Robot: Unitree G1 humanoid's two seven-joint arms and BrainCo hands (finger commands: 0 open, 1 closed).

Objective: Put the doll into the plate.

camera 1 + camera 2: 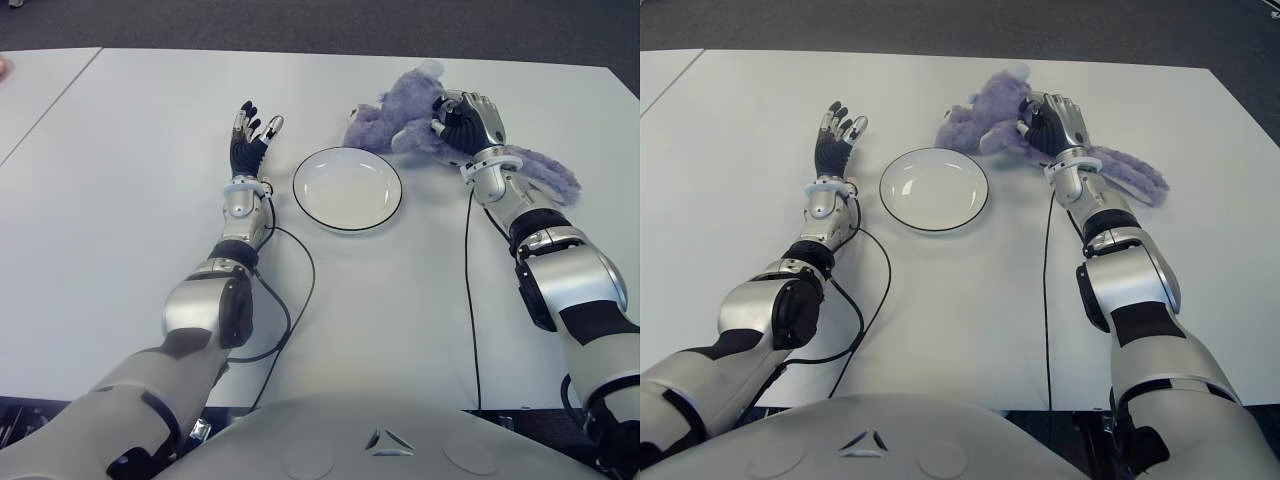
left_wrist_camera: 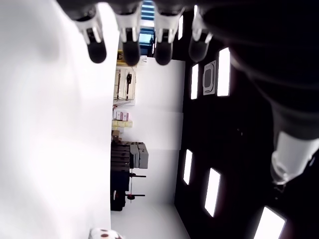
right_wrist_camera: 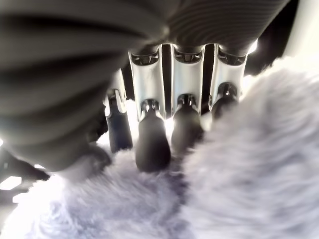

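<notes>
Lying on the white flat desk [image 1: 120, 150], the fluffy lavender plush doll [image 1: 400, 120] sat at the far side, just beyond and to the right of the round white plate with a thin dark rim [image 1: 347, 189] — outside the plate, not in it. The right hand [image 1: 465, 122] was pressed down on the doll's middle, its dark fingers [image 3: 152, 144] curled into the fur and clenched around the soft body, as the right wrist view showed from close by. One long purple limb of the doll trailed out past the silver wrist towards the right edge of the desk. The plate itself held nothing and stood between the two hands, near the doll but with a narrow strip of desk showing between them.

The left hand [image 1: 250, 135] was just to the left of the plate, palm sideways, fingers [image 2: 130, 47] spread and released, holding nothing — black cables ran back from both forearms across the desk towards the robot's body
</notes>
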